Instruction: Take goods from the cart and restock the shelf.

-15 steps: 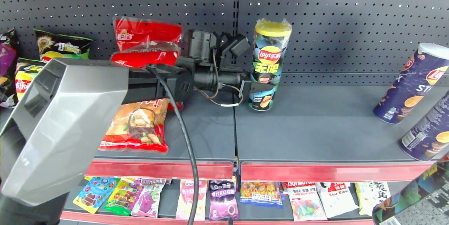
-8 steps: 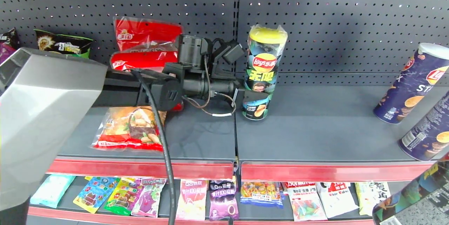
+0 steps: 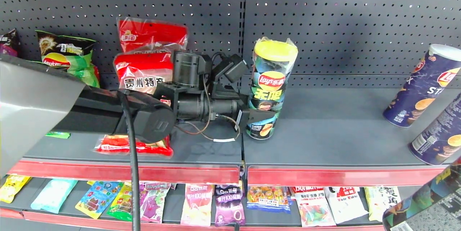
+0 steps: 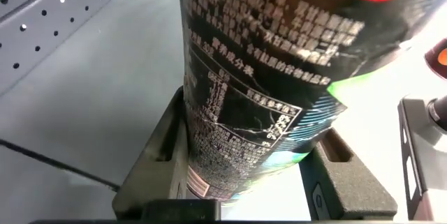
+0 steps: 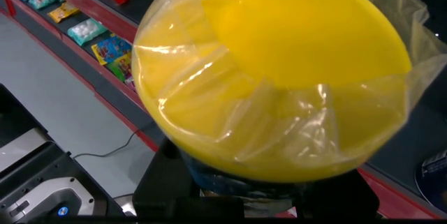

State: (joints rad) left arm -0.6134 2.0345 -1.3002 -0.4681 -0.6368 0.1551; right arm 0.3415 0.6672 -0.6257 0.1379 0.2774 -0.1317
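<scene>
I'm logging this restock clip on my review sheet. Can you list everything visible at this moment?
yellow-lidded chip can: 1, dark print, gripped at the middle of the upper shelf
second yellow-lidded can: 1, dark print, held low on the right, in front of the shelves
blue cans: 2, dark blue, leaning at the upper shelf's right end
red bags: 2, upright against the pegboard
green-black chip bag: 1, back left
small packets: a row, many colours, lower shelf
left tool: black, shut on the yellow-lidded chip can
right tool: black, holds the second yellow-lidded can
</scene>
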